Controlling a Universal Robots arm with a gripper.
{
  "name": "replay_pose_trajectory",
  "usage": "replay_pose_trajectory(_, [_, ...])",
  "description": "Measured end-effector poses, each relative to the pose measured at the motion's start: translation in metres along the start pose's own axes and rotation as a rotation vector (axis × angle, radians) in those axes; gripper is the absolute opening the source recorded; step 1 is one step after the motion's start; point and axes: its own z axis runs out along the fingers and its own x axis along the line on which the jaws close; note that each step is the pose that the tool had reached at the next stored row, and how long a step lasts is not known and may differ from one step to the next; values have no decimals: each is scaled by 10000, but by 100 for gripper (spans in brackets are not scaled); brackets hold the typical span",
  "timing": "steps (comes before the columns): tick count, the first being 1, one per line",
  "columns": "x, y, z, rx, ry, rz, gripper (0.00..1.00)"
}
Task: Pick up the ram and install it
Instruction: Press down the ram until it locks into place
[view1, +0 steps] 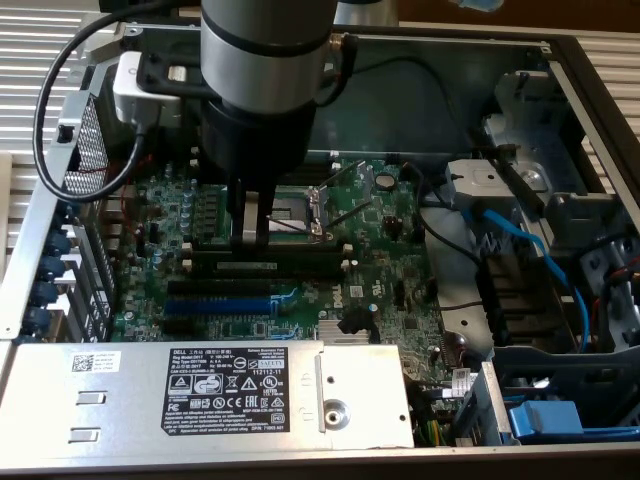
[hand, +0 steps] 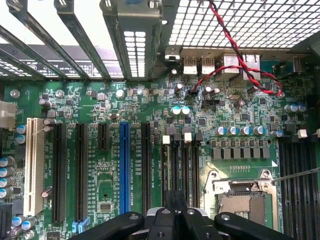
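Inside the open computer case (view1: 560, 60), above the green motherboard (view1: 370, 260), the end effector (view1: 247, 238) stands with fingers drawn together, its tips just above the middle of the ram (view1: 265, 267), which lies lengthwise among the black slots (view1: 270, 252), running toward the exterior view's right.

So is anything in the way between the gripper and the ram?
Nothing visible is. The shut gripper is down on the motherboard, right next to the ram, which lies along the long black slots. No cable or part sits between them. Whether the fingertips actually touch the ram can't be told.
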Motion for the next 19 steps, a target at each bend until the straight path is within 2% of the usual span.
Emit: replay_pose_trajectory(19, [7,-3,32,-3,5,-1,10])
